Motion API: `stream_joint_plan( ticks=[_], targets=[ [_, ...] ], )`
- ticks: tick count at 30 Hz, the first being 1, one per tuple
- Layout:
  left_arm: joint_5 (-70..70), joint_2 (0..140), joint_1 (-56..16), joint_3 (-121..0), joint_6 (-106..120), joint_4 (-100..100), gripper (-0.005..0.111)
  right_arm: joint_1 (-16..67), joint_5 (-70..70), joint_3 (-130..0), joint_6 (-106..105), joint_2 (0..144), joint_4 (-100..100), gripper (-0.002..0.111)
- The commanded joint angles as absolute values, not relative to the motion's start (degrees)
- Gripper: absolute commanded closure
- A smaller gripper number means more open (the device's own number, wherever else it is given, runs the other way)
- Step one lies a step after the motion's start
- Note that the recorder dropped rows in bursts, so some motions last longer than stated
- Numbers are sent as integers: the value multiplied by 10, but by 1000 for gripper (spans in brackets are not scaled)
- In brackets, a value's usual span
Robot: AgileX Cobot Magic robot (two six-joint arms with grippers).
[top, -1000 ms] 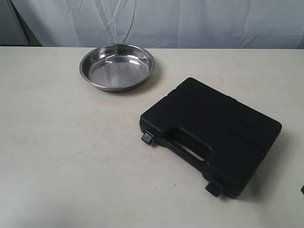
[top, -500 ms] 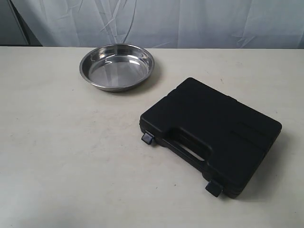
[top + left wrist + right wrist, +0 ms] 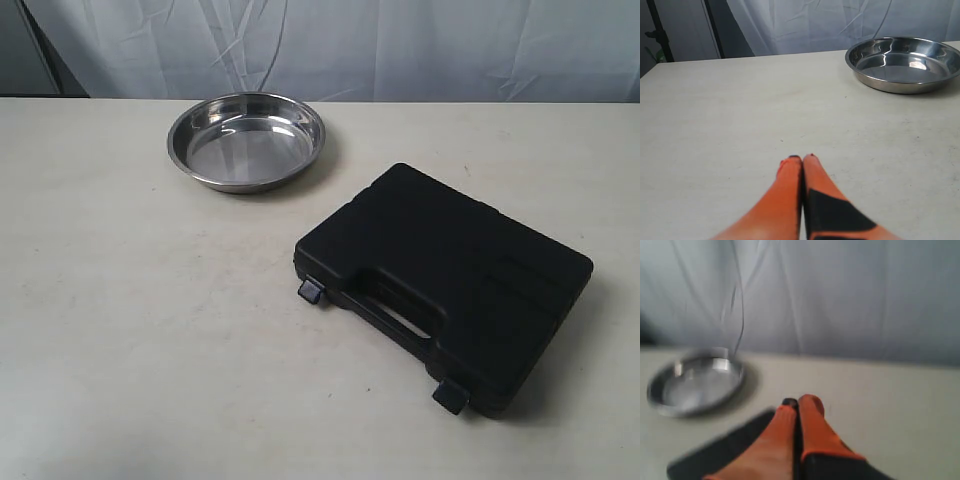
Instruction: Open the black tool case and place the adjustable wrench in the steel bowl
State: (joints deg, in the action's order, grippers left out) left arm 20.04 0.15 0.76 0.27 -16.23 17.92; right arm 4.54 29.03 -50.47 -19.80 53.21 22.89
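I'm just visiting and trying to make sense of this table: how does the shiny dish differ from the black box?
The steel bowl is round and mirror-shiny; the black tool case is rectangular and matte. The bowl is open-topped and empty, while the case lies shut, hiding whatever is inside. The case covers more of the table than the bowl does. Both rest flat on the table, apart from each other.

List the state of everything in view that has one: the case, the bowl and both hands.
black tool case: closed, lying flat on the table.
steel bowl: upright, empty.
left hand: shut, holding nothing.
right hand: shut, holding nothing; this view is blurred.
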Motion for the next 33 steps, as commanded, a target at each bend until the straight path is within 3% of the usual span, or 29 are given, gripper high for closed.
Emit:
stream_joint_plan(
  ticks=[1,10,19,33],
  targets=[
    [194,0,10,0,-163,183,107,118,481,-636,-275,751,241,108],
    [194,0,10,0,-163,183,107,271,588,-747,-192,1032,117,106],
    [194,0,10,0,-163,183,107,305,589,-746,-191,1118,122,59],
    [194,0,10,0,-163,183,107,334,643,-746,-177,1121,153,58]
  ],
)
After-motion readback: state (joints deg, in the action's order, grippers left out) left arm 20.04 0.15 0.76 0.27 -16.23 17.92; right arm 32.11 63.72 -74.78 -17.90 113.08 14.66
